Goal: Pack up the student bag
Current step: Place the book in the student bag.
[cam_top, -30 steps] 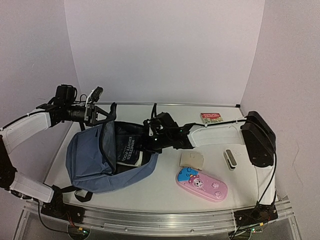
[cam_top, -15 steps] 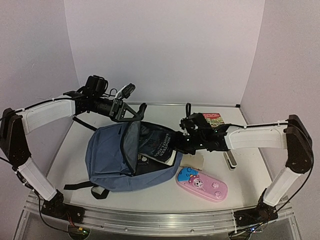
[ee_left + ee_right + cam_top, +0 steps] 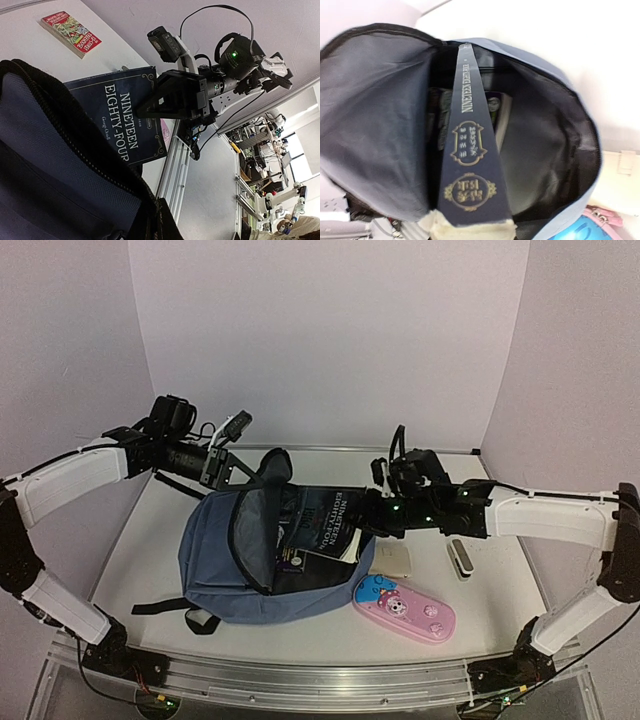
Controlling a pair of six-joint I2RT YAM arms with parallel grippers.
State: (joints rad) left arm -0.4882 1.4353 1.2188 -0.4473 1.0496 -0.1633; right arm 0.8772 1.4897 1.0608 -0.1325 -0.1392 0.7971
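The student bag (image 3: 225,560), slate-blue with a dark lining, lies on the table with its mouth facing right. My left gripper (image 3: 250,466) is shut on the bag's top rim by the black handle and holds the mouth up. My right gripper (image 3: 366,517) is shut on a dark blue book, "Nineteen Eighty-Four" (image 3: 322,524), which sits half inside the mouth. In the right wrist view the book's spine (image 3: 470,150) points into the opening, with the dark lining (image 3: 375,120) around it and other items deep inside. The left wrist view shows the bag's fabric (image 3: 55,170) and the book's cover (image 3: 125,117).
A pink pencil case (image 3: 403,608) lies in front of the bag's mouth. A beige pad (image 3: 390,560) and a small white-and-grey object (image 3: 460,558) lie to the right. A red paperback (image 3: 72,32) rests near the back wall.
The bag has shifted right and its mouth has been drawn along by my left gripper. My right arm has stretched out to the right, still gripping the book at the mouth.
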